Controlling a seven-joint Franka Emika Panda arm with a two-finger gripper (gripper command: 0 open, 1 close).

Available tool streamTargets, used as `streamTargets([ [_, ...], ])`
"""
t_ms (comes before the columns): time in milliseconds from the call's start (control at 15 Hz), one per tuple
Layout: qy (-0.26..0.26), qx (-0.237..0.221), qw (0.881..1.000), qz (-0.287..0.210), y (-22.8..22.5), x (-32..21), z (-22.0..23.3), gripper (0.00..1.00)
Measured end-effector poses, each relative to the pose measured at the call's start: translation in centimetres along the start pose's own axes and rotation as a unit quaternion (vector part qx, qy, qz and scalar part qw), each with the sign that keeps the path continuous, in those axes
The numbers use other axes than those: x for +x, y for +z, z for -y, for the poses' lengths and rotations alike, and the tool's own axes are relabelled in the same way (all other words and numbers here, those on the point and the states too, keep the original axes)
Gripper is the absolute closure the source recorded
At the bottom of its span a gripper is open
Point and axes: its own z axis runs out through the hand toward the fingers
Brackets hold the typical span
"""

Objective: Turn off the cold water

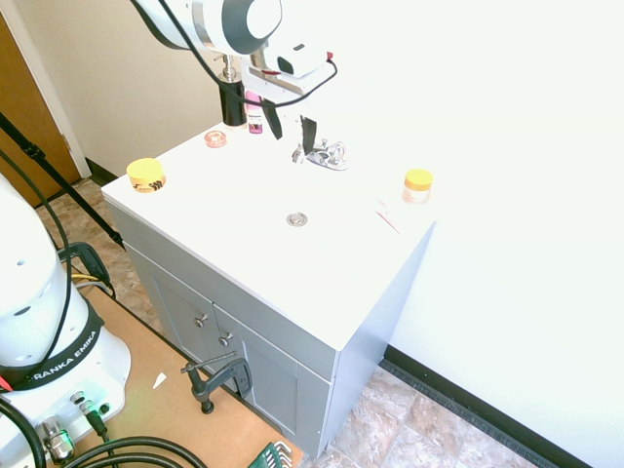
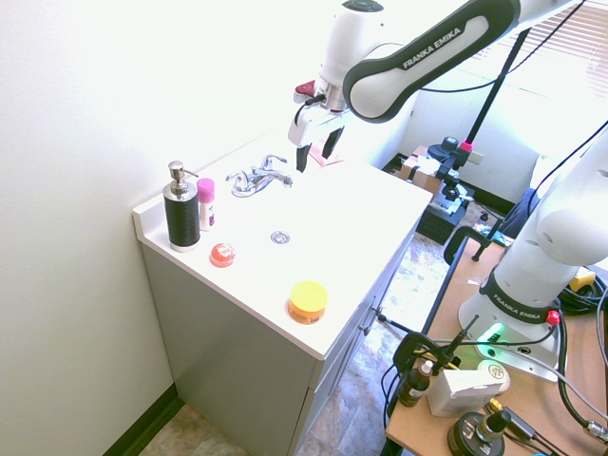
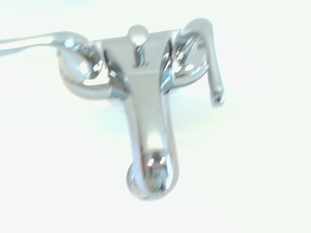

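Counter point(image 1: 322, 283) is a white vanity top, drain point(image 1: 297, 219) mid-basin, two-handled chrome faucet point(image 1: 322, 153) at the back by the wall. No stream visible in any view, so can't judge flow from the water itself.

Progress: judging by position, approach phase only. Nothing gripped, no contact with the faucet, lever not yet turned. Left: come down onto the handle, rotate it closed.

Pincer point(image 2: 316, 149) hangs above the faucet, fingers spread wide, empty.

Cold lever point(image 2: 279, 178) is the faucet's right-hand handle, angled forward over the basin; the pincer sits above and to the left of it, apart. In the wrist view it shows as the short curved handle point(image 3: 210, 53) beside the spout point(image 3: 150, 141); the hot lever point(image 3: 39, 40) runs off the opposite way.
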Motion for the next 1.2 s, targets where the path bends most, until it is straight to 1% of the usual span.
streamTargets([
  [333,0.013,-0.007,1.000,-0.017,2.2,3.9,2.6,0.00],
  [600,0.013,-0.029,0.999,-0.020,5.1,5.2,2.8,0.00],
  [1200,0.021,-0.039,0.998,-0.040,5.6,7.4,2.3,0.00],
])
